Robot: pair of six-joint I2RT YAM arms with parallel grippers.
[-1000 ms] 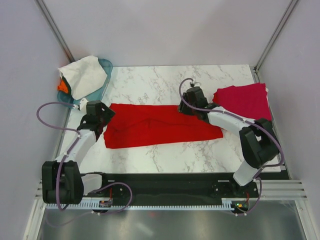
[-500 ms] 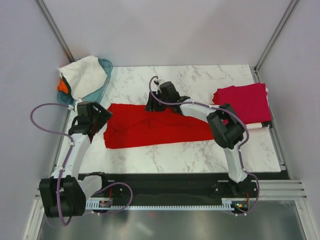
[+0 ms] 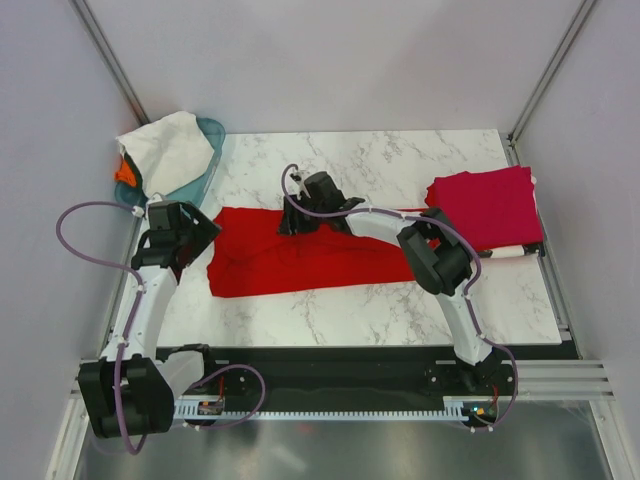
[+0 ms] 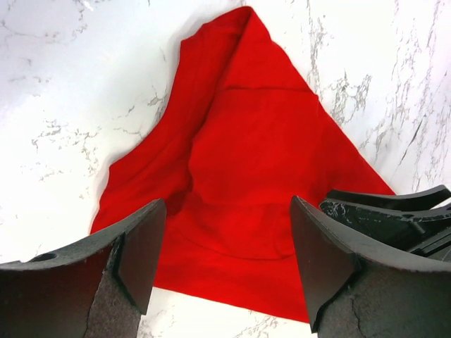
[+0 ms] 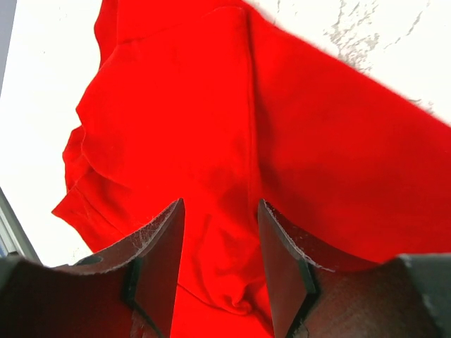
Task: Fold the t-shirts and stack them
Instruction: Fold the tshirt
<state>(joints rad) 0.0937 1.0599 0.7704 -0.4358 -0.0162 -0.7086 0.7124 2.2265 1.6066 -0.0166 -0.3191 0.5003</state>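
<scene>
At upper left, the white t-shirt is heaped on the teal basket. The left gripper is held open over the left end of the bright red t-shirt, which is spread across the centre. The right gripper is likewise open above its upper edge. At right, the crimson t-shirt is laid folded. If only one layer is pinched, a skewed fold is to be expected.

We see a white marble table with grey veins. At its far left corner sits a teal plastic basket, with something orange showing at its left side. Plain grey walls stand around the table, and slanting metal posts rise at the far corners.
</scene>
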